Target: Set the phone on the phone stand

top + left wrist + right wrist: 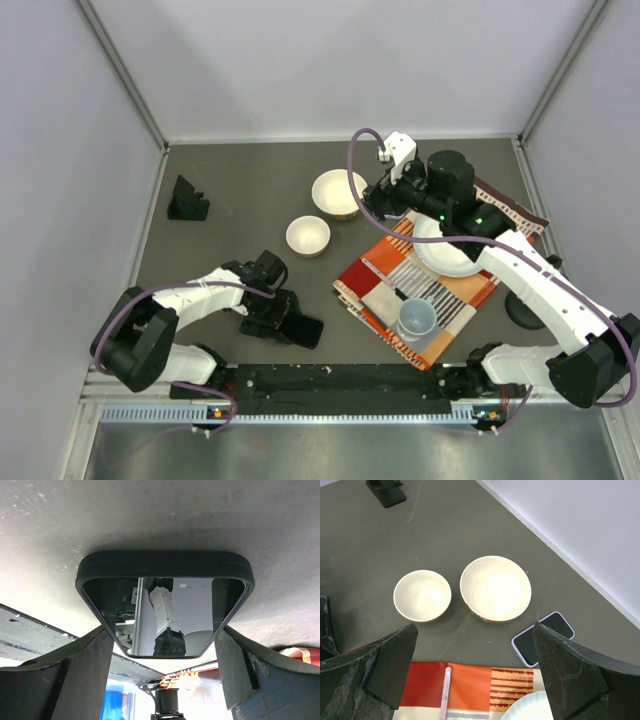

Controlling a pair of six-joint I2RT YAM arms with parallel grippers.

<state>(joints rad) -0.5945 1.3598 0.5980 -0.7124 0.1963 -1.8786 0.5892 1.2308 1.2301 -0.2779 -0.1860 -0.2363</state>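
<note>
Top external is showing me the left gripper (281,311) sitting low near the table's front edge, over one end of the black phone (304,330), which is lying on the dark table (230,170); in the left wrist view its fingers (85,670) are sitting against both long edges of the phone with no gap showing, so I am reading it as clamped on the phone; the phone stand (187,200) is standing well apart, toward the far left. The right gripper (475,629) is hanging spread wide, holding nothing, above the larger bowl (495,587) and the smaller bowl (422,595) beside it; a pale-cased phone (543,637) is lying by the striped placemat (470,680).
</note>
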